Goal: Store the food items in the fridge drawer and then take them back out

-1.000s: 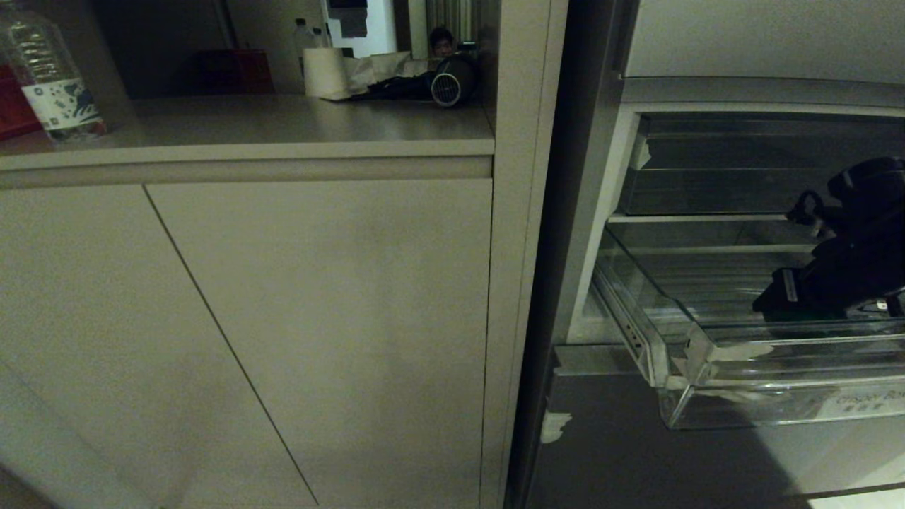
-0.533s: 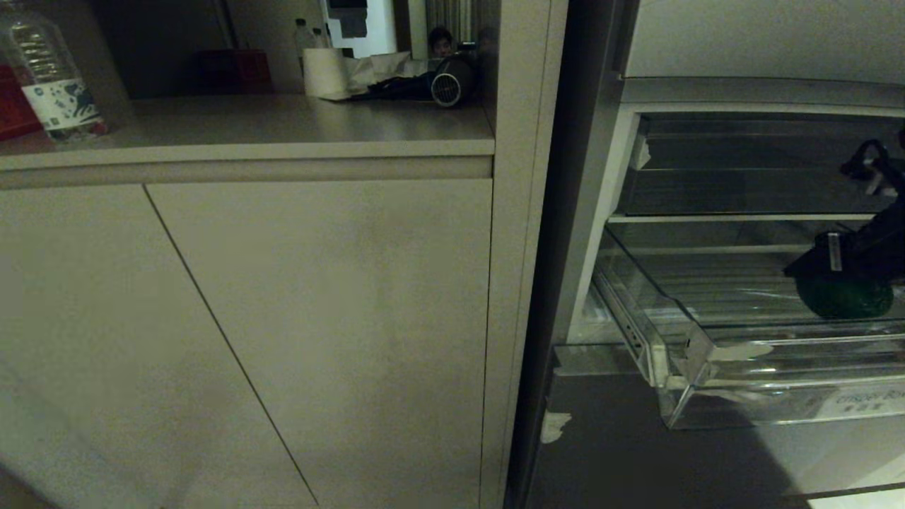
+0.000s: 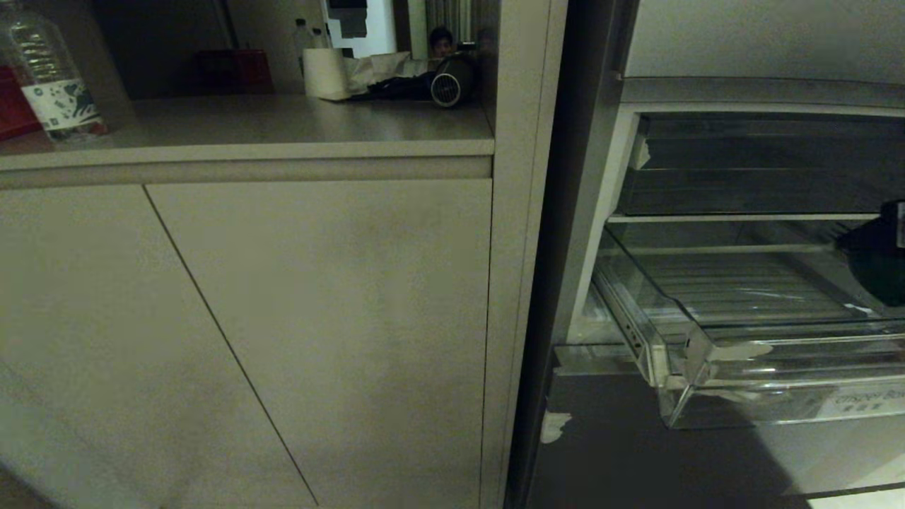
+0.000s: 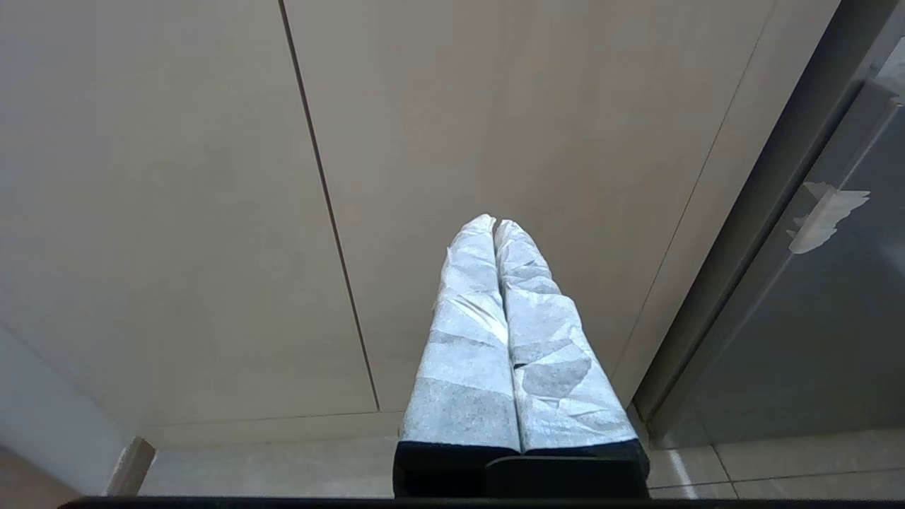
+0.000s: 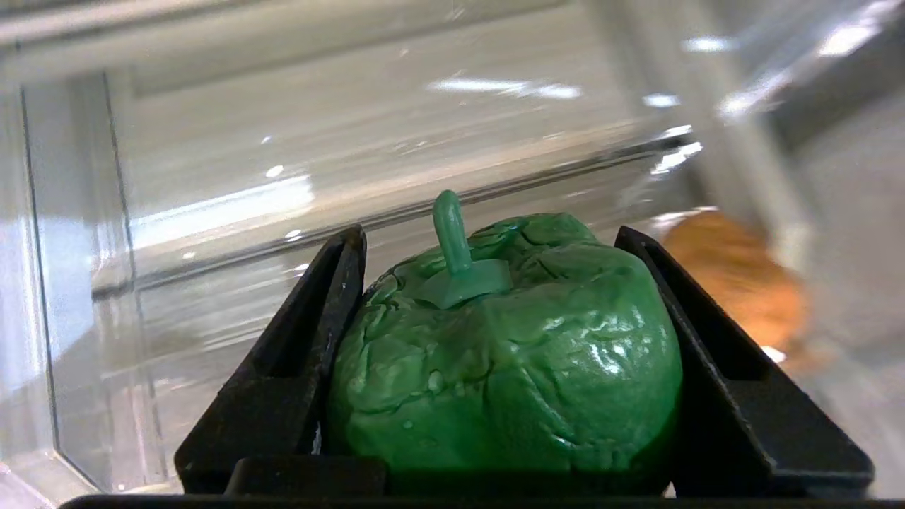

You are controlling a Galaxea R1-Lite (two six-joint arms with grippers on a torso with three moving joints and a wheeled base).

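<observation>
Right end effector: you can see both black fingers clamped against the sides of a green bell pepper, which sits upright between them with its pale green stem pointing up. In the head view the same end effector and its dark green load appear only at the right edge of the frame, above the fridge drawer. Note that the fridge drawer is pulled out of the grey fridge; its clear walls and ribbed floor are visible, and a label is fixed to its front wall. Beyond the pepper, in the right wrist view, an orange-brown lump lies blurred behind clear plastic; you cannot tell from these views which compartment holds it. Left end effector: its two white-wrapped fingers are pressed together with nothing between them, and it hangs in front of the beige cabinet doors, beside the grey fridge panel. On the worktop above the cabinet stand a clear water bottle and a roll of paper, well apart from the fridge.
</observation>
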